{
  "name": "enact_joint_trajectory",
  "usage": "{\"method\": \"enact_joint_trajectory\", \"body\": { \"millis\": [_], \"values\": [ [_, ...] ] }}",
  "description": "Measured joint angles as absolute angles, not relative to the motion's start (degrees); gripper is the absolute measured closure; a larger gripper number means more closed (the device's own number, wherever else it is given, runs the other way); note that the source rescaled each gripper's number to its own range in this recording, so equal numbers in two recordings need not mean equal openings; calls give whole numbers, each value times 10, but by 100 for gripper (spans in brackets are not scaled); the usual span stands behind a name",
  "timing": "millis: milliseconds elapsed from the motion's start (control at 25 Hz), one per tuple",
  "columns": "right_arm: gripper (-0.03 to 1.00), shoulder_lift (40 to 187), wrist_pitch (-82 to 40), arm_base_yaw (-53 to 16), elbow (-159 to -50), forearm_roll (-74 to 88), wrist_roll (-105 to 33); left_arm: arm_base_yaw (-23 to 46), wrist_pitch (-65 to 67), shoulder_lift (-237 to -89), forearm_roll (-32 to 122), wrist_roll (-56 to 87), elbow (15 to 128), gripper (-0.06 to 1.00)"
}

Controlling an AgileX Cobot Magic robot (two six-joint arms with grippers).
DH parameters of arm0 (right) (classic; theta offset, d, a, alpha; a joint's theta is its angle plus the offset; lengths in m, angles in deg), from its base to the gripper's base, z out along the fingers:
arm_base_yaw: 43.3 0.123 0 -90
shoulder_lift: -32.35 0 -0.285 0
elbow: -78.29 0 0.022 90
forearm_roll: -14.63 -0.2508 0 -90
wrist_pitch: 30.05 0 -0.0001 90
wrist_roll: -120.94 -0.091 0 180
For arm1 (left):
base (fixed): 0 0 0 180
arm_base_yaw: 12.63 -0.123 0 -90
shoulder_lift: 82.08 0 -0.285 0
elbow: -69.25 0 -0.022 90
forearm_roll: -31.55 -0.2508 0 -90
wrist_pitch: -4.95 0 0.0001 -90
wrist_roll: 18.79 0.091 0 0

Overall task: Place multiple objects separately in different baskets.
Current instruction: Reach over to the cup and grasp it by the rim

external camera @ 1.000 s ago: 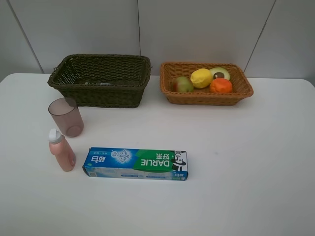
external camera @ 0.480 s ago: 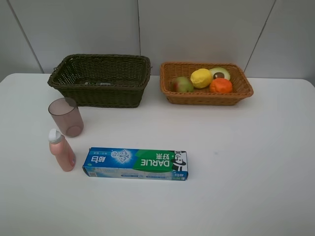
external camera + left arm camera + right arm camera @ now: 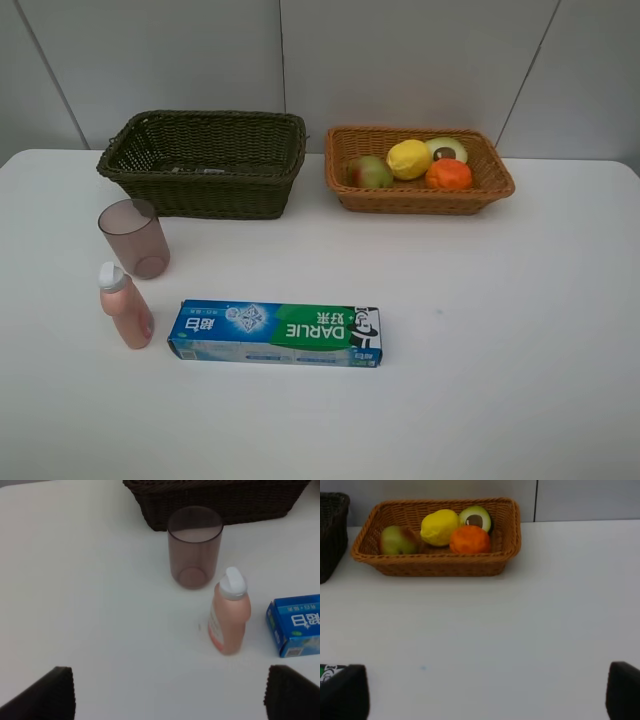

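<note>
Sitting in tan basket (image 3: 420, 198): pear (image 3: 369, 172), lemon (image 3: 409, 159), halved avocado (image 3: 447, 150), orange (image 3: 449, 174). Standing upright on tabletop (image 3: 480, 320) in front of dark basket (image 3: 200, 190): mauve cup (image 3: 134, 237), pink bottle (image 3: 125, 308) near it. Lying flat just beside that bottle: DARLIE box (image 3: 275, 333). Hovering above tabletop, spread wide, pinching nothing: left tool (image 3: 170, 695), right tool (image 3: 482, 692).

— What's in the dark basket (image 3: 200, 192) toward the worktop's (image 3: 480, 330) far left corner?
— Pale glints (image 3: 195, 170) on its floor, too small to tell.
— And the toothpaste box (image 3: 296, 625)?
— The left wrist view cuts it off past its blue end.
— The halved avocado (image 3: 447, 150)?
— Partly behind the lemon (image 3: 409, 159) and orange (image 3: 449, 174).
— The left gripper (image 3: 170, 697), the right gripper (image 3: 485, 692)?
— Only their blurred dark tips, cropped.
</note>
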State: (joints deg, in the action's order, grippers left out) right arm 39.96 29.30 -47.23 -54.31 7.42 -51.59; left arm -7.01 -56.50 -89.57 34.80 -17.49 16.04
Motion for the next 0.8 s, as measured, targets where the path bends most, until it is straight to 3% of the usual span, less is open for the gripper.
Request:
{"method": "enact_joint_trajectory", "body": {
  "millis": [800],
  "values": [
    [-3,400,294,-437,-543,65,-509,-70,-565,-896,348,-175,160,-5]
  ]
}}
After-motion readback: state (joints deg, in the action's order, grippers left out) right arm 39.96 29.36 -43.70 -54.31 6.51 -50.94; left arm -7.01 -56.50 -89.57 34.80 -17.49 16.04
